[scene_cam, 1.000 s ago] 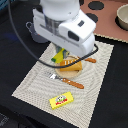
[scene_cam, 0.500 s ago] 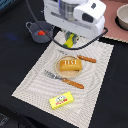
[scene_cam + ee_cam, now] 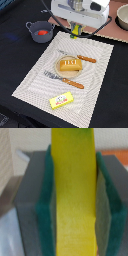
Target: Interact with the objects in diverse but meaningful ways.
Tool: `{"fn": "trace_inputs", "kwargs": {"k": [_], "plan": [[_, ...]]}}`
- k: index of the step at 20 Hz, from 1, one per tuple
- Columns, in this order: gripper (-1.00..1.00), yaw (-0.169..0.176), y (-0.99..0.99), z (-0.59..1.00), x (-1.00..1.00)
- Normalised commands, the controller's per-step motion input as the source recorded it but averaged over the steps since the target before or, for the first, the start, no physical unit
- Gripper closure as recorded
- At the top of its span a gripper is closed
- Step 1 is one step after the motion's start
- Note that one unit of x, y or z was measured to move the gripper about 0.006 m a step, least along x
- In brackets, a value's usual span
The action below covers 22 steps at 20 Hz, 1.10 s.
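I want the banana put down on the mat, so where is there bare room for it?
The gripper holds the banana. The placemat is bare along the exterior view's left edge, between fork and mat edge, and right of the yellow box. It's crowded mid-mat: bread loaf, plate, knife and fork.

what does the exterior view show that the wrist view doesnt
Only the exterior view shows the layout: the bread loaf on a plate on the striped mat, the yellow box near the mat's front edge, and a pot with the tomato inside. Only the wrist view shows the grip closely: green pads pressed against both sides of the banana. Both show the gripper holding the banana.
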Motion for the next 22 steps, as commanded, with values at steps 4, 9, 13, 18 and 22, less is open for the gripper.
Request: {"fn": "trace_inputs", "kwargs": {"k": [4,9,13,18,22], "plan": [[1.00,0.065,0.49,-0.28,-0.37],[1.00,0.063,0.25,-0.45,-0.49],[1.00,0.058,0.13,-0.54,-0.50],[1.00,0.049,0.09,-0.56,-0.48],[1.00,0.043,0.06,-0.50,-0.43]]}}
